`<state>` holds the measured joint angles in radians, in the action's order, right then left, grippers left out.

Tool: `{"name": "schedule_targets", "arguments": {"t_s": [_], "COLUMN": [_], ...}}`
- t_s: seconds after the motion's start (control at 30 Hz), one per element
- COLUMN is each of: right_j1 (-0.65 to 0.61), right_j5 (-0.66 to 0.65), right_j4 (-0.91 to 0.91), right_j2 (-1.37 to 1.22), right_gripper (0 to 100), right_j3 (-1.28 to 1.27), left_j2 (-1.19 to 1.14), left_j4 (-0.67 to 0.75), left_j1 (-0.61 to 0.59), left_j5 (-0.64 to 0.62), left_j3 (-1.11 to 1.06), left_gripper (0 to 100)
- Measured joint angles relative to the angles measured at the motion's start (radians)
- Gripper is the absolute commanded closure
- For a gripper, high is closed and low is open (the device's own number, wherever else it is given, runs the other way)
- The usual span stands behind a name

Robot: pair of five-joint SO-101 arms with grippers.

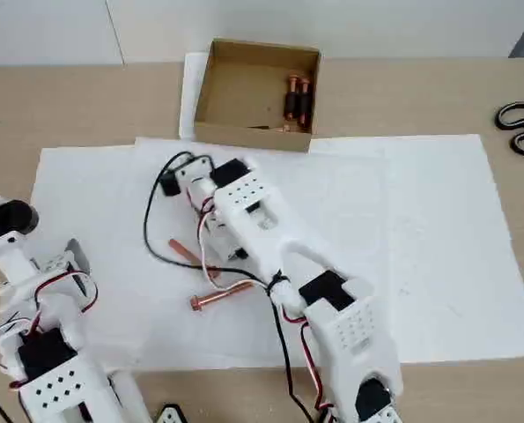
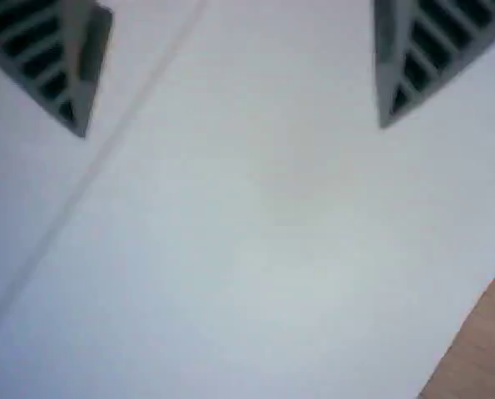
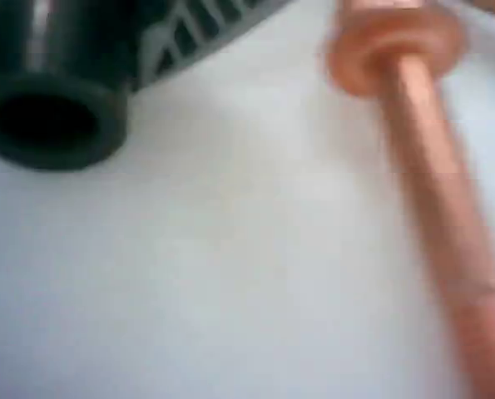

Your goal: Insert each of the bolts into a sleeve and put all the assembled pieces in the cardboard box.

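Copper-coloured, with a flanged head, one bolt (image 1: 219, 297) is seen lying on the near part of the white paper (image 1: 420, 247). A second bolt (image 3: 430, 183) is found just beyond, beside a black hollow sleeve (image 3: 51, 108). The left hand (image 2: 230, 120) is held wide open over the paper; whether the right hand (image 1: 216, 231) is closed cannot be told. Farthest off, assembled pieces (image 1: 297, 97) are laid in the cardboard box (image 1: 239, 88).

The left arm (image 1: 41, 344) sits folded back on its own side, its gripper (image 2: 230, 125) pointing down with the two fingers (image 2: 72, 75) spread wide apart and nothing between them. The right arm (image 1: 332, 308) stretches diagonally forward and toward the left, its wrist (image 1: 244, 189) bent downward.
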<state>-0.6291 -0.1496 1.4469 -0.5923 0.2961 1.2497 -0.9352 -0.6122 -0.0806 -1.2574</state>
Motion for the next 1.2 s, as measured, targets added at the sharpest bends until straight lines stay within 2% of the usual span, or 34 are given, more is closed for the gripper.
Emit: {"name": "schedule_targets", "arguments": {"t_s": [0.13, 0.37, 0.5, 0.6, 0.87, 1.0, 1.2], "right_j1": [0.040, 0.078, 0.098, 0.163, 0.319, 0.400, 0.459], "right_j5": [0.000, 0.000, 0.000, 0.000, 0.000, 0.000, 0.000], "right_j4": [-0.008, -0.002, 0.064, 0.117, 0.175, 0.210, 0.235], "right_j2": [0.000, -0.012, -0.008, 0.018, 0.181, 0.195, 0.195], "right_gripper": [99.8, 99.5, 99.5, 99.5, 99.5, 99.5, 99.5], "right_j3": [0.000, 0.020, 0.074, 0.107, 0.141, 0.141, 0.141], "left_j2": [0.000, 0.000, 0.000, 0.000, -0.009, -0.120, -0.436], "left_j4": [0.000, 0.000, 0.000, -0.002, -0.127, -0.173, -0.272], "left_j1": [0.000, 0.029, 0.114, 0.193, 0.410, 0.463, 0.500], "left_j5": [0.000, -0.003, 0.002, 0.043, 0.092, 0.092, 0.094], "left_j3": [0.000, 0.000, 0.000, 0.017, 0.149, 0.229, 0.470], "left_gripper": [78, 78, 78, 78, 78, 78, 78]}}
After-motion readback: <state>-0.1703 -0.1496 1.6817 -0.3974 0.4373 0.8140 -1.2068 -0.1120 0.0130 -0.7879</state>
